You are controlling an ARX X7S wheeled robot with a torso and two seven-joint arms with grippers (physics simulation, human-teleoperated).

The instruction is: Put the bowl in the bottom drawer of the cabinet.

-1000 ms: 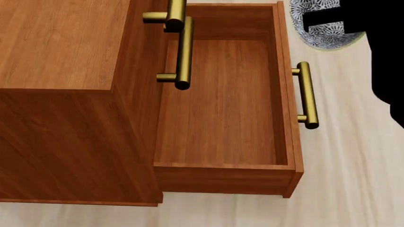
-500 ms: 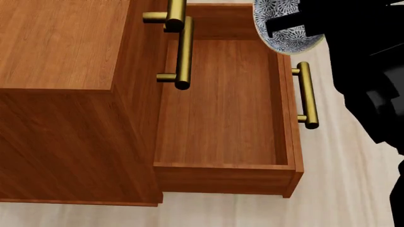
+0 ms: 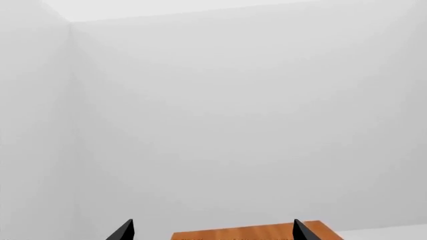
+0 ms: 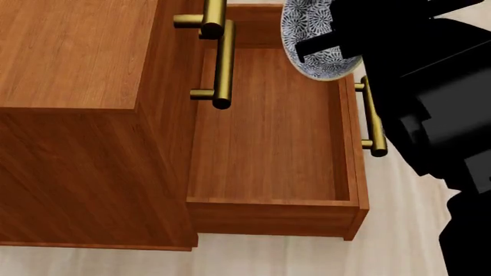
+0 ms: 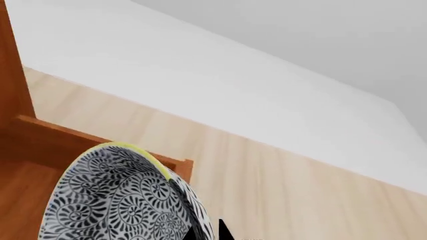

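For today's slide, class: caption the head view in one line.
Right gripper carries the patterned bowl above the open bottom drawer.

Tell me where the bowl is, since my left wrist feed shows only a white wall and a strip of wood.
Observer: The right gripper holds the bowl, tilted, above the bottom drawer, at that drawer's upper right corner in the head view.
Operator: Is that drawer open?
Observer: Yes, it is pulled well out of the cabinet, and nothing lies inside it.
Operator: Could I release now?
Observer: Probably not. The bowl overlaps the drawer's front panel near the brass handle, so it does not look fully over the opening.
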